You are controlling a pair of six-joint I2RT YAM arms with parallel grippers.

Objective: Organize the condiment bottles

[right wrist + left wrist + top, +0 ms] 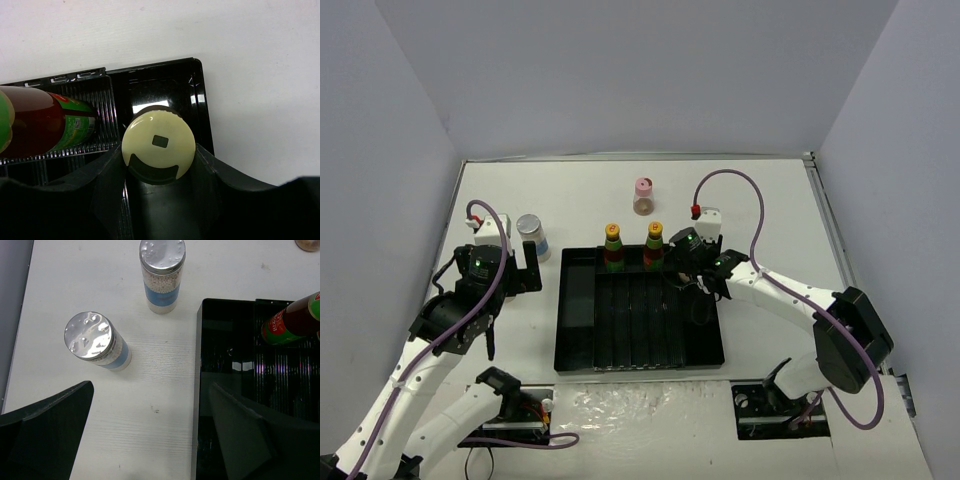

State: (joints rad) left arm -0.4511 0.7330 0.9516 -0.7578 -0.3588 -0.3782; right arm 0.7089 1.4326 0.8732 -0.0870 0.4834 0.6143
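Two green-necked, orange-capped bottles stand at the back of the black tray. My right gripper is shut on the yellow-green-capped bottle, holding it upright in the tray's back right corner, beside a green-necked bottle. The pink-capped bottle stands on the table behind the tray. Two silver-lidded, blue-labelled shakers stand on the table left of the tray; only one shows in the top view. My left gripper is open and empty, just short of the shakers.
The tray's left rim runs right beside my left gripper's right finger. The tray has a wide left compartment and narrow ribbed slots. Grey walls close in the table on three sides.
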